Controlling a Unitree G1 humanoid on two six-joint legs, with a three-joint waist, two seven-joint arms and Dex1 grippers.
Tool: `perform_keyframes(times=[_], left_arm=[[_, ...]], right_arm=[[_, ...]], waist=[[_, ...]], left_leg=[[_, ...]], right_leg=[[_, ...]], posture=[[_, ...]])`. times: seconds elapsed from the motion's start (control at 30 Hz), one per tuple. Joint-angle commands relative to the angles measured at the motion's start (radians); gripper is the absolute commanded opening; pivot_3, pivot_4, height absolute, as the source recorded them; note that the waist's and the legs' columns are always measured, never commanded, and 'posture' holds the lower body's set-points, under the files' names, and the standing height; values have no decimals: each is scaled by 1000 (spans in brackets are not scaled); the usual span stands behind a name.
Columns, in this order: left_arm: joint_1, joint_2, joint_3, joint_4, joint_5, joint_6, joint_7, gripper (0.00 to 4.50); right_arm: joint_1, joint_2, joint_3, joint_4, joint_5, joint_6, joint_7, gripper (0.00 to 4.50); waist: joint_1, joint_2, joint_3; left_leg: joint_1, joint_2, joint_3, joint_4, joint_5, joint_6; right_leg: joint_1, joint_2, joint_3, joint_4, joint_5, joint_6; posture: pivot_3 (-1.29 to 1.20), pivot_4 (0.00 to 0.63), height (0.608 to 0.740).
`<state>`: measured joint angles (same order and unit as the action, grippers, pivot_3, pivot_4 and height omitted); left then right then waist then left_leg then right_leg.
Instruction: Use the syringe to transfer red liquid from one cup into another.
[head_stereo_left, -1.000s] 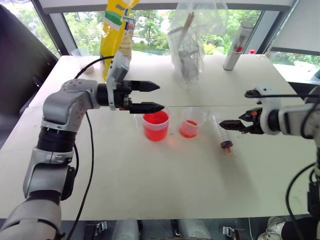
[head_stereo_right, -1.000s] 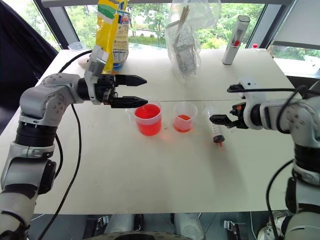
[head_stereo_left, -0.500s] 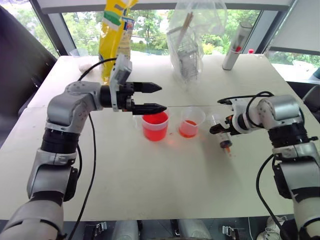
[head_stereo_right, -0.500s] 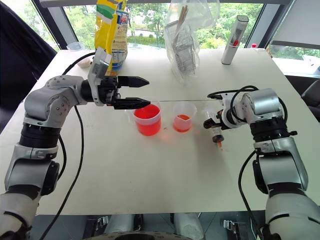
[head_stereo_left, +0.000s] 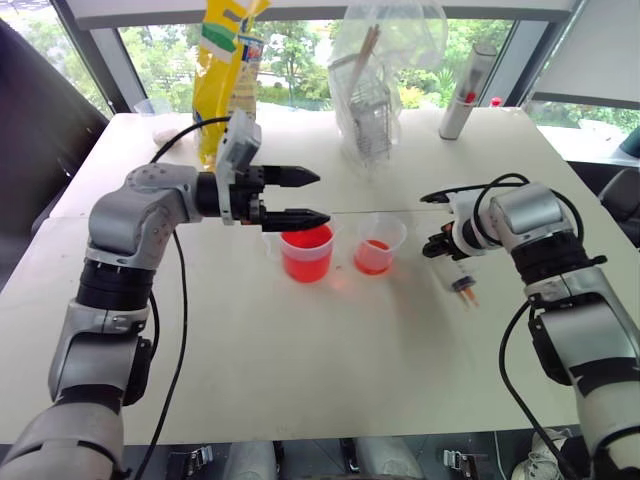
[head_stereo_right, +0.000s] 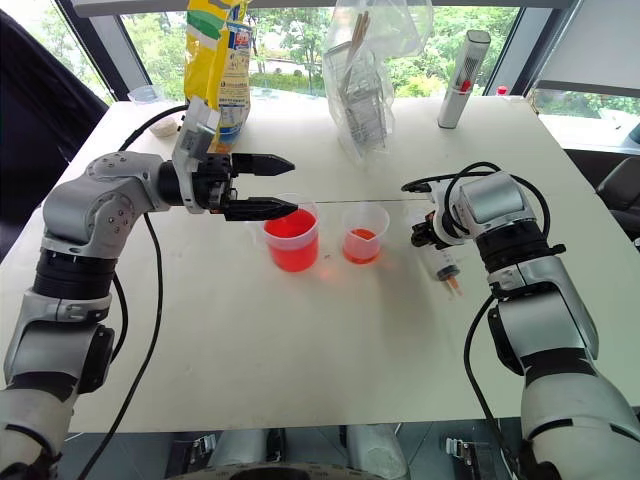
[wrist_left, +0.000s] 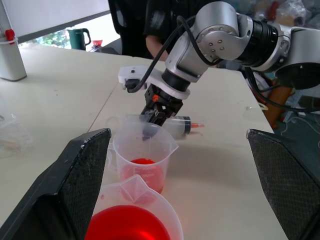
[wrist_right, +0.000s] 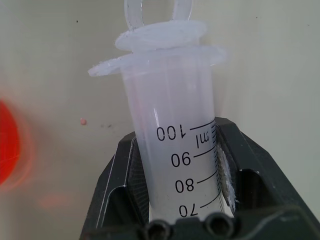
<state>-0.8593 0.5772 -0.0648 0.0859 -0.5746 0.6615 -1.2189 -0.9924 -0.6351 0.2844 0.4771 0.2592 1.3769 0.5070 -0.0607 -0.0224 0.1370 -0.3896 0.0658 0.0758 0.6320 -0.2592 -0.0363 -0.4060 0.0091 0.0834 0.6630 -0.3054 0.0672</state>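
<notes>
On the white worktop (head_stereo_left: 300, 350) two clear plastic containers stand side by side near the middle: the larger measuring cup (head_stereo_left: 306, 252), with a pour lip, is well filled with bright red liquid (head_stereo_left: 306, 240), while the smaller tapered cup (head_stereo_left: 377, 244) just beside it on the robot's right holds only a shallow layer of the same red at its bottom. A faint red stain shows on the worktop between and in front of the two cups. To the right of the smaller cup lies the syringe (head_stereo_left: 457, 274), flat on the worktop with its orange-red nozzle pointing toward the robot. The right gripper (head_stereo_right: 428, 234) comes down on it from above, and in the right wrist view its jaws are closed against both sides of the clear barrel around the 70 to 100 marks, with the plunger flange beyond them. The left gripper (head_stereo_left: 303, 196) hovers level just above the rim of the larger cup, its jaws spread wide and holding nothing. At the far edge of the worktop stand a yellow bag (head_stereo_left: 222, 70), a clear plastic bag (head_stereo_left: 375, 75) and a grey-white cylinder (head_stereo_left: 457, 92) with a red mark.
</notes>
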Motion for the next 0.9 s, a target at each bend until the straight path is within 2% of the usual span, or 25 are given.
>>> perform_keyframes(times=[0.03,0.13,0.23,0.3,0.43,0.53,0.67,0.77,0.9], left_arm=[[-48,-6,13,26,10,-30,-9,4500],[-80,-23,11,74,17,-46,-21,4500],[-109,-37,8,117,27,-62,-39,4500],[-132,-45,7,148,34,-73,-49,4500],[-176,-57,13,204,48,-92,-69,4500],[-203,-57,17,244,57,-107,-85,4500],[-237,-49,34,280,61,-112,-99,4500],[-260,-34,54,296,56,-106,-98,4500],[-268,-6,69,289,57,-100,-97,4500]], right_arm=[[43,-44,-116,-207,16,80,-20,1422],[113,-97,-246,-482,46,92,-18,1422],[163,-96,-393,-706,77,37,-26,1422],[174,-94,-463,-825,103,29,-21,1422],[158,-58,-542,-988,155,-112,-8,1422],[112,8,-547,-1035,194,-200,-15,1422],[78,157,-525,-1037,250,-309,-40,1422],[91,286,-470,-971,233,-497,-52,1422],[130,399,-391,-826,197,-690,-34,1422]], waist=[[4,0,0],[18,3,2],[19,3,1],[18,3,1],[14,3,1],[13,3,2],[16,3,1],[15,3,1],[15,2,1]], left_leg=[[0,0,0,0,0,0],[-2,0,0,0,0,0],[-2,-1,0,0,0,0],[-2,-1,0,0,0,0],[-1,0,0,0,0,0],[-1,0,0,0,0,0],[-1,0,0,0,0,0],[-2,1,0,0,0,0],[-2,0,0,0,0,0]], right_leg=[[0,0,0,0,0,0],[-2,-1,0,0,0,0],[-3,-1,0,0,0,0],[-2,0,0,0,0,0],[-2,1,0,0,0,0],[-2,2,1,0,0,0],[-2,3,1,0,0,0],[-2,2,0,0,0,0],[-2,2,0,1,0,0]], posture=[[0,150,739],[0,150,739],[0,150,739],[0,150,739],[0,150,739],[0,150,739],[0,150,739],[0,150,739],[0,150,739]])
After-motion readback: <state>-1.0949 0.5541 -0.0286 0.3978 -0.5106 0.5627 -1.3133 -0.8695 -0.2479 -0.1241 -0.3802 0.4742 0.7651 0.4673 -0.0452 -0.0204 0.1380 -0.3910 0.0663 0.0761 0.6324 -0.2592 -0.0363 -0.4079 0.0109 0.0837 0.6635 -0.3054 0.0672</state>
